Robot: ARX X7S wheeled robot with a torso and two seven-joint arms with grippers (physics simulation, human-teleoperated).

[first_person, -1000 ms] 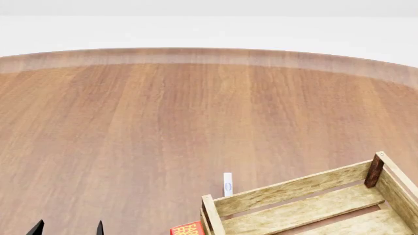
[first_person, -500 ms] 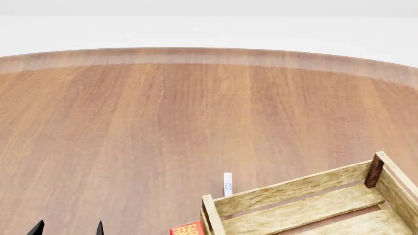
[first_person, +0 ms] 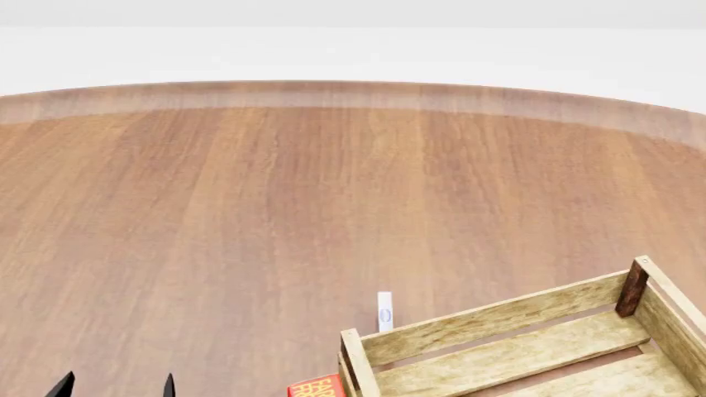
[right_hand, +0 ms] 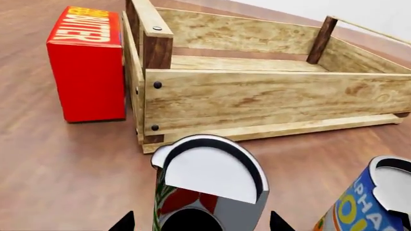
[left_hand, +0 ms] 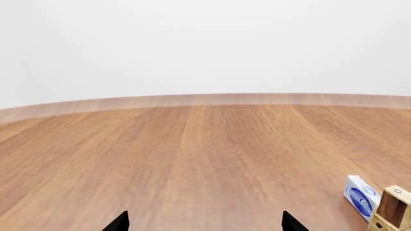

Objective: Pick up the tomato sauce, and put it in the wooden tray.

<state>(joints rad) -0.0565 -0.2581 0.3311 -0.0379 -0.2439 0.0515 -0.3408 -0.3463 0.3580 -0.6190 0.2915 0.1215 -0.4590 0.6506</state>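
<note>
The tomato sauce point(right_hand: 209, 175), a can with a red and green label and a silver-white top, sits close in the right wrist view. My right gripper point(right_hand: 200, 224) is open, with one dark fingertip on each side of the can and apart from it. The wooden tray point(right_hand: 257, 96) stands just beyond the can; it also shows at the lower right of the head view point(first_person: 497, 318), with nothing visible inside. My left gripper point(first_person: 116, 387) is open and empty over bare table at the lower left, and it shows in the left wrist view point(left_hand: 204, 222). The right gripper is out of the head view.
A red butter box point(right_hand: 86, 67) stands against the tray's end and shows in the head view point(first_person: 317, 387). A blue-and-yellow can point(right_hand: 366, 202) stands beside the tomato sauce. A small white-and-blue box point(left_hand: 359, 196) lies near the tray's corner post point(left_hand: 391, 211). The round wooden table's point(first_person: 331, 91) far edge curves across the back.
</note>
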